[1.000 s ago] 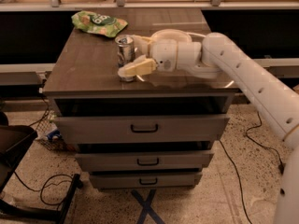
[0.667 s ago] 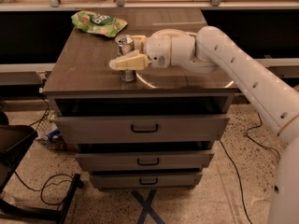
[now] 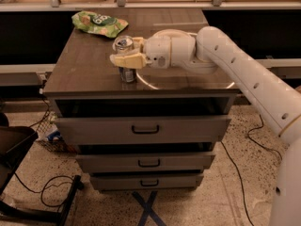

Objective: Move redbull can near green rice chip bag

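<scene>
The redbull can stands upright on the dark wooden tabletop, left of centre, its silver top showing. My gripper reaches in from the right and its cream fingers close around the can's middle, one in front and one behind. The can's base looks to be on the table. The green rice chip bag lies flat at the back left corner, a short way behind and to the left of the can.
A white bowl's rim shows just right of the can, mostly hidden under my white arm. The table is a drawer cabinet with three shut drawers. A shelf rail runs along the back. Cables lie on the floor at left.
My gripper has moved left from beside the can and its fingers now sit around it. The can and the bag have stayed in place.
</scene>
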Available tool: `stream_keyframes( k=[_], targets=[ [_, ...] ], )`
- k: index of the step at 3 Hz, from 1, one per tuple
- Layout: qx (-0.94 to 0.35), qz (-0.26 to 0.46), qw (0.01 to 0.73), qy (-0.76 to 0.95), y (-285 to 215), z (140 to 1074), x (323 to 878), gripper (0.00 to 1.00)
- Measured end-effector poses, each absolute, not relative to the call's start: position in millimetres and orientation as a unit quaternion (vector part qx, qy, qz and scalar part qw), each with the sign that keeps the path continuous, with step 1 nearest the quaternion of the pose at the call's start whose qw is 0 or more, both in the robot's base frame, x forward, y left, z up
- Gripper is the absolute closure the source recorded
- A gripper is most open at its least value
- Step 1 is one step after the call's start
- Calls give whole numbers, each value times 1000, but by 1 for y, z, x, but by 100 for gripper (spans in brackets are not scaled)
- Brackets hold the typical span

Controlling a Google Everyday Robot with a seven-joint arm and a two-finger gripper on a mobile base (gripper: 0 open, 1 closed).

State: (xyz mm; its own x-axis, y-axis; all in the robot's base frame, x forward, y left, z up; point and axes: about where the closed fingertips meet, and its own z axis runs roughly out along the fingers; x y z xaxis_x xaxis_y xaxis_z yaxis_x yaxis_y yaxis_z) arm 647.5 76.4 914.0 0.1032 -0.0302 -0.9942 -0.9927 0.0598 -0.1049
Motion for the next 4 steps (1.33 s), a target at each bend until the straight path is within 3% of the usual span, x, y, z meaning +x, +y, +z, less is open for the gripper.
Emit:
stream_keyframes(
  k=[1, 3, 4],
  targets=[
    [-517, 452, 533, 494, 79, 914, 647, 100],
    [-513, 452, 538, 494, 76, 932, 663, 100],
    [-503, 448, 536, 509, 70, 961, 698, 100]
  ],
)
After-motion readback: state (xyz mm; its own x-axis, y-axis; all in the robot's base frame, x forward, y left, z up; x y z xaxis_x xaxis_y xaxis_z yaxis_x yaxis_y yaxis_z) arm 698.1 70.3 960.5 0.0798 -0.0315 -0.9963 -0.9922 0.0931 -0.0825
